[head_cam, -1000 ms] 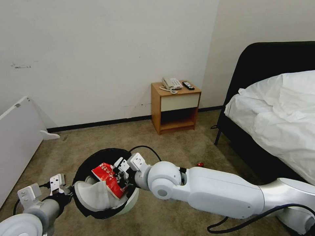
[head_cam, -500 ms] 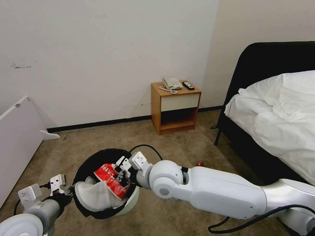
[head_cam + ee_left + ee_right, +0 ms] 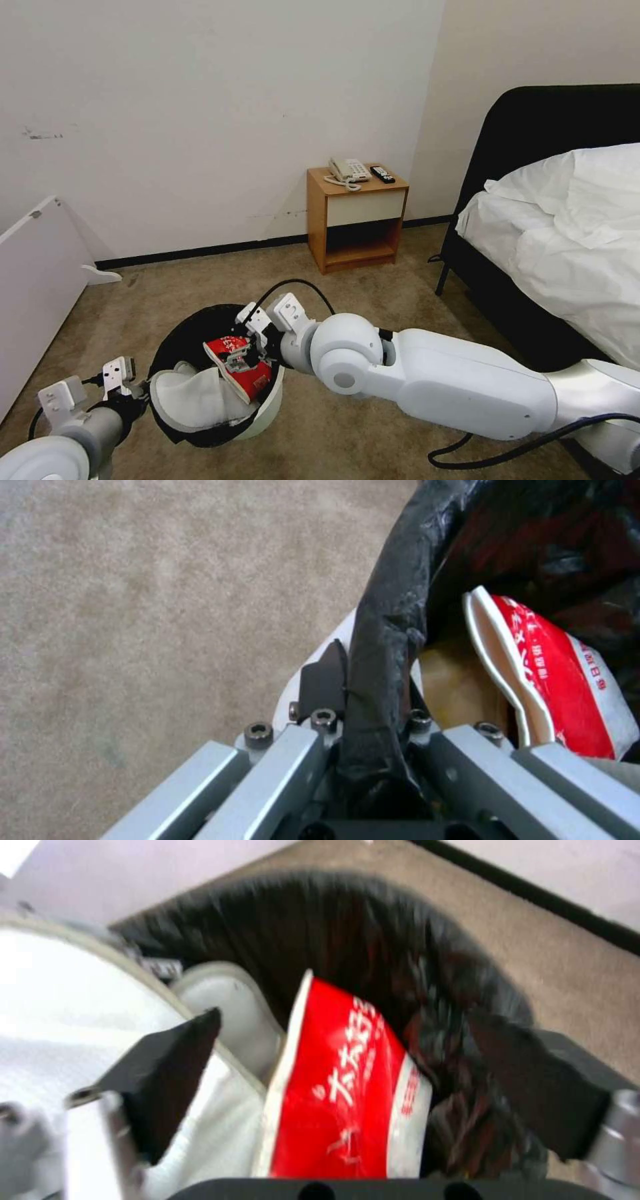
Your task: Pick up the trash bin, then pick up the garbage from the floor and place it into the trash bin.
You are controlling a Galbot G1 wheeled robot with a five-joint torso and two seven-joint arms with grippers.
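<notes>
Bedroom with beige carpet (image 3: pixel 200 287) and a plain white wall; a white board (image 3: pixel 33 280) leans at the left edge, a wooden nightstand (image 3: pixel 357 220) with a phone (image 3: pixel 348 170) sits mid-frame, and the bed (image 3: pixel 567 247) fills the right side.

Lower left of the head view, the left pincer (image 3: pixel 130 387) is clamped on the rim of the bin (image 3: pixel 263 417). The left wrist view makes that plain: its jaws are closed tight on the black bag (image 3: pixel 383 645) where it folds over the white rim. My guess is it's held like that so the bin stays up off the carpet, tipped toward the other arm, and the bag can't slip.

Inside the bin there's a white slipper (image 3: pixel 190 400) taking up the near-left side, and a red snack packet (image 3: pixel 243 370) standing on edge just beside it. Something tan (image 3: pixel 460 690) sits lower down, can't tell what.

The right pincer (image 3: pixel 243 347) hangs in the bin's mouth, lower middle of the frame. In its wrist view the jaws stand wide apart on either side of the packet (image 3: pixel 347 1090), not pinching it, so to me the packet looks dropped and the bin has it now.
</notes>
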